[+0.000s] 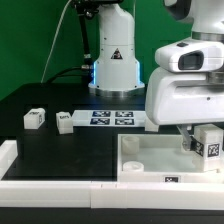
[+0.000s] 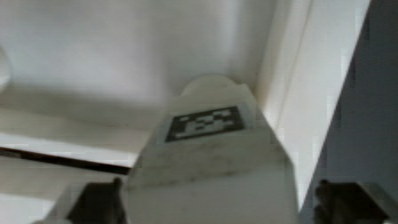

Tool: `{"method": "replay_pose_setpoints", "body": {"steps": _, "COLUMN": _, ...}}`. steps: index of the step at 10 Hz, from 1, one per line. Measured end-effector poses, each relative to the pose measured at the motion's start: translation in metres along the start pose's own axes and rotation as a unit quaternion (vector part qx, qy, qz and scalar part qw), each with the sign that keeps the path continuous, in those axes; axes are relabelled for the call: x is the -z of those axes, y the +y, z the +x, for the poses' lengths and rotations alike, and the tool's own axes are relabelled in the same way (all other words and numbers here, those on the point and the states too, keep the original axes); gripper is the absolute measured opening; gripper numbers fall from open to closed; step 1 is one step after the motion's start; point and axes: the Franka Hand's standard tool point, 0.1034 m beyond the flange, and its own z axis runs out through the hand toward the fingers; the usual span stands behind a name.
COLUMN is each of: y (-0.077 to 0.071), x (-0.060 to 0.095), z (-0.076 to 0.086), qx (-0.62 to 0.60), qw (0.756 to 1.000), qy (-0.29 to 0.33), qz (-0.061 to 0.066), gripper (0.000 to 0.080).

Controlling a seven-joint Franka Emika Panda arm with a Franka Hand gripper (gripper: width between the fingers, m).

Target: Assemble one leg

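A white leg [image 1: 209, 143] with a black-and-white tag stands between my gripper's fingers at the right corner of the large white panel [image 1: 150, 160]. In the wrist view the leg [image 2: 210, 150] fills the space between my two dark fingers [image 2: 98, 200], tag facing the camera, with the panel's inner wall [image 2: 294, 60] right behind it. The gripper is closing on the leg. Two more legs [image 1: 35, 118] [image 1: 65, 122] lie on the black table at the exterior view's left.
The marker board [image 1: 112, 118] lies flat on the table behind the panel. A white wall [image 1: 20, 165] runs along the table's front and left edge. The robot base [image 1: 115, 60] stands at the back before a green curtain.
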Motion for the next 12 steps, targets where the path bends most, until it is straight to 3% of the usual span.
{"method": "replay_pose_setpoints", "body": {"steps": 1, "y": 0.000, "x": 0.000, "z": 0.000, "qx": -0.009, "qw": 1.000, "qy": 0.000, "qz": 0.000, "gripper": 0.0376}}
{"method": "replay_pose_setpoints", "body": {"steps": 2, "y": 0.000, "x": 0.000, "z": 0.000, "qx": -0.008, "qw": 1.000, "qy": 0.000, "qz": 0.000, "gripper": 0.0289}}
{"method": "replay_pose_setpoints", "body": {"steps": 5, "y": 0.005, "x": -0.001, "z": 0.000, "qx": -0.220, "qw": 0.975, "qy": -0.001, "qz": 0.014, "gripper": 0.0289}}
{"method": "replay_pose_setpoints", "body": {"steps": 8, "y": 0.009, "x": -0.002, "z": 0.000, "qx": -0.434, "qw": 0.901, "qy": 0.001, "qz": 0.010, "gripper": 0.0289}}
{"method": "replay_pose_setpoints", "body": {"steps": 9, "y": 0.009, "x": -0.002, "z": 0.000, "qx": -0.506, "qw": 0.863, "qy": 0.001, "qz": 0.008, "gripper": 0.0290}}
{"method": "replay_pose_setpoints", "body": {"steps": 11, "y": 0.011, "x": -0.001, "z": 0.000, "qx": -0.587, "qw": 0.809, "qy": 0.000, "qz": 0.010, "gripper": 0.0290}}
{"method": "replay_pose_setpoints", "body": {"steps": 12, "y": 0.011, "x": -0.001, "z": 0.000, "qx": -0.608, "qw": 0.794, "qy": -0.001, "qz": 0.010, "gripper": 0.0290}}
